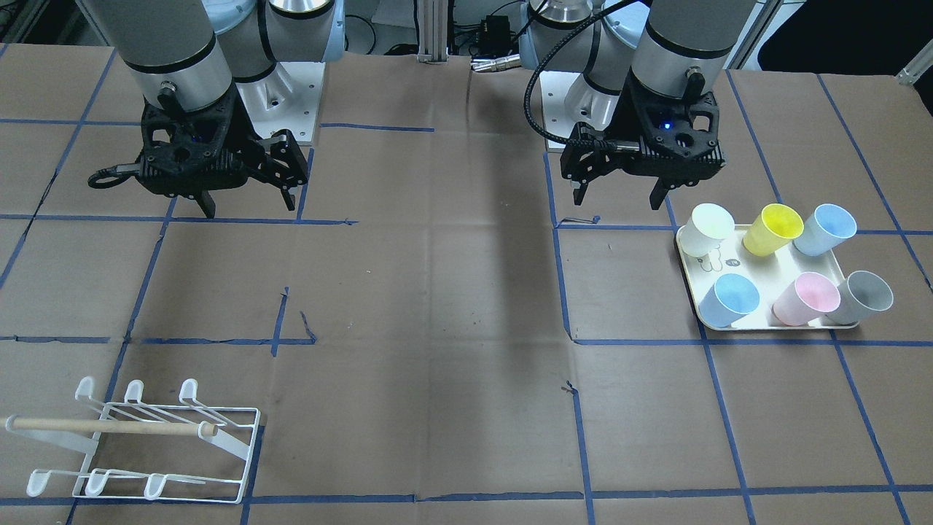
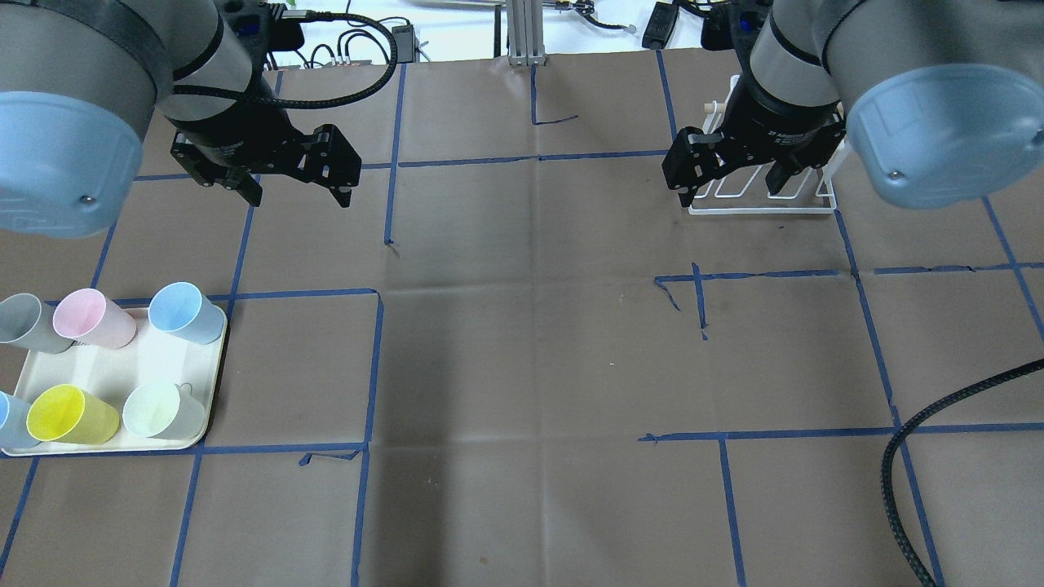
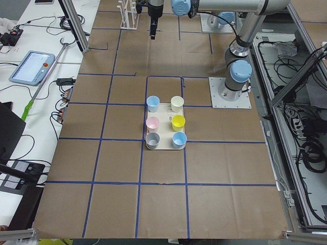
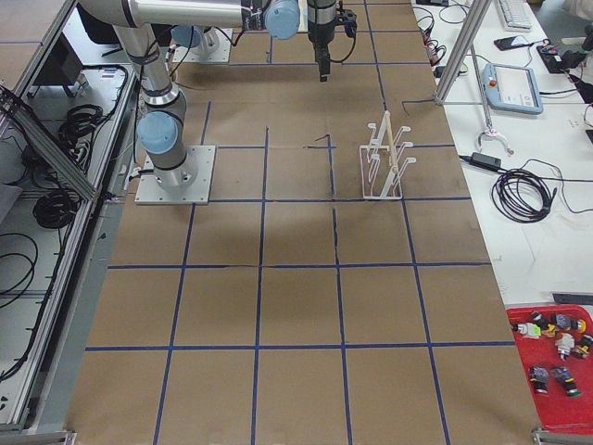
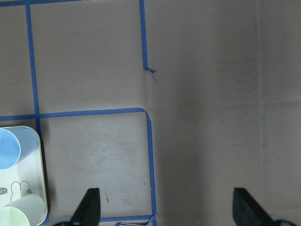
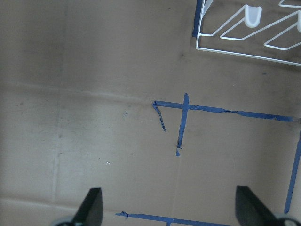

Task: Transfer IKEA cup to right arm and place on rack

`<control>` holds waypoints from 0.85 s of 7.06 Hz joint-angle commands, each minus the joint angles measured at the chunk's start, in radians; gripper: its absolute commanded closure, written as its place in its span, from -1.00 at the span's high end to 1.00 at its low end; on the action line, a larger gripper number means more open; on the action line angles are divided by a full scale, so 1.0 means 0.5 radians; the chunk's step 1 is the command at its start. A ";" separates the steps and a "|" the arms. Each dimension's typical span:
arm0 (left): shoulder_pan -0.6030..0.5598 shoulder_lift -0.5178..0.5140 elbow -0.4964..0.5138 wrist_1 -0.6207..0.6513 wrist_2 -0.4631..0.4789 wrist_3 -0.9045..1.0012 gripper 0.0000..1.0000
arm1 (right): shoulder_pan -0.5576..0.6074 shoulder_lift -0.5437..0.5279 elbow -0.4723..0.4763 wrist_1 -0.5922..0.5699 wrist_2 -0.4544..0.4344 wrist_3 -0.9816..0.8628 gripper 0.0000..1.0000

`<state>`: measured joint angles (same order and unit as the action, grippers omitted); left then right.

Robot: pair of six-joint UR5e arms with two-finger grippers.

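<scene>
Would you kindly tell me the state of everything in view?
Left hand, open, empty.
Right hand, open, empty.
Rack, standing, empty.
Tray, holding six cups.
White cup, upright, empty.
Yellow cup, upright, empty.
Pink cup, upright, empty.
Grey cup, upright, empty.
Blue cup beside yellow, upright, empty.
Blue cup beside pink, upright, empty.

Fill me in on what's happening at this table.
Nothing is being handled yet. The left gripper and the right gripper both hang open and empty above the table. Six cups stand on a tray on the robot's left side, close to the left gripper. The rack sits on the robot's right side with no cup on it. No cup has been picked up or handed over.
</scene>
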<state>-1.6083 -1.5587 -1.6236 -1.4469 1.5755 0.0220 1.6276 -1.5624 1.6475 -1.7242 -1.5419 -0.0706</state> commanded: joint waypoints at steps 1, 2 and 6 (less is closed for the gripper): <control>-0.002 -0.009 0.001 0.001 -0.009 -0.001 0.99 | 0.000 0.002 0.000 0.000 0.001 0.000 0.99; -0.005 -0.027 0.001 0.001 -0.015 -0.004 0.99 | 0.000 0.002 0.003 0.000 0.001 0.000 1.00; -0.005 0.006 -0.002 0.013 -0.010 -0.001 0.99 | 0.000 -0.001 0.003 0.006 -0.003 0.006 0.99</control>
<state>-1.6102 -1.5569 -1.6244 -1.4444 1.5656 0.0214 1.6276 -1.5618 1.6490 -1.7229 -1.5419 -0.0692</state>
